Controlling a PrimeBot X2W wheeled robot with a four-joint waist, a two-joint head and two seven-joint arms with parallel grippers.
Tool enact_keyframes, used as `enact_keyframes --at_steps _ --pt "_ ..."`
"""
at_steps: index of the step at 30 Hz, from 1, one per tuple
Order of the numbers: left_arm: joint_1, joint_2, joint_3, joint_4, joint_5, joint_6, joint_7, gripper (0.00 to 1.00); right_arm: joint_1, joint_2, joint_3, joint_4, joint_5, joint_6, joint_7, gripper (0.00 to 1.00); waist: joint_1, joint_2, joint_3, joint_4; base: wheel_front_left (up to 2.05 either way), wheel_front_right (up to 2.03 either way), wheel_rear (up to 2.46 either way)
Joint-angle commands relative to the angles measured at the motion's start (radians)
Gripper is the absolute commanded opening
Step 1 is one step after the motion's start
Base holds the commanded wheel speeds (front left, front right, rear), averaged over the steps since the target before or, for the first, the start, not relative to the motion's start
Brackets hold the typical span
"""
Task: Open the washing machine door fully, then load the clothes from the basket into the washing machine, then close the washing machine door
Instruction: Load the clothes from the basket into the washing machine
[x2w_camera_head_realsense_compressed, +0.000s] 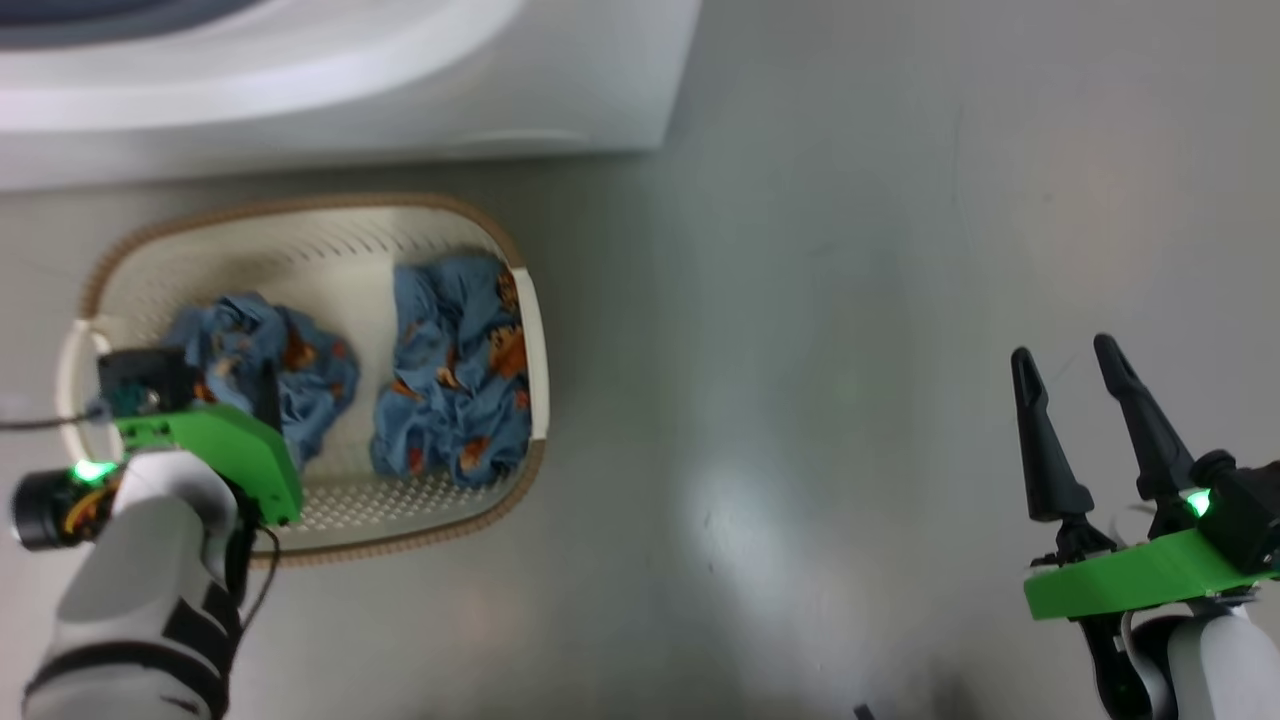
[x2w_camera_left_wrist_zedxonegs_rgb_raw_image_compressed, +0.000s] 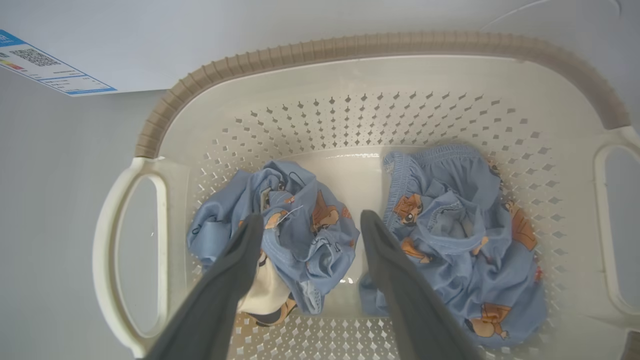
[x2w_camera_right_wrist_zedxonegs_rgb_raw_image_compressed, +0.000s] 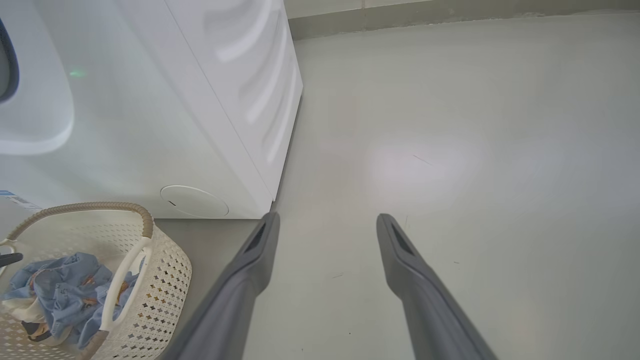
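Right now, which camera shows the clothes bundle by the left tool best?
Left wrist view: the bundle lies close between the open left tool's fingers. In the head view that arm covers part of it. The right wrist view shows clothes small and distant in the basket.

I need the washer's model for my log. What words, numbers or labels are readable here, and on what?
No text can be read.
On the big white front-loading washing machine, a blue-edged white label sticker: a square code and lines of print, too small and blurred to read.
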Motion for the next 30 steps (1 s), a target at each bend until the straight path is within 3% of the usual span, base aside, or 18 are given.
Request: enact_keyframes --at_steps 1,15,30 --pt "-0.02 0.056 0.016 0.027 0.015 0.007 0.01 1.0 -0.003 0.002 0.019 -0.032 -0.01 0.002 -0.007 1.0 -0.0001 0.0 0.139 -0.042 0.0 0.0 0.0" --pt "-0.166 0.149 -0.044 0.111 0.055 0.022 0.124 1.0 -0.004 0.025 0.003 -0.097 -0.024 0.002 -0.023 1.0 -0.0001 0.0 0.307 -0.093 0.0 0.0 0.0" --pt "-0.206 0.152 -0.061 0.117 0.048 0.082 0.159 1.0 0.041 0.029 -0.003 -0.148 -0.033 0.002 -0.008 1.0 -0.0001 0.0 0.336 -0.099 0.0 0.0 0.0"
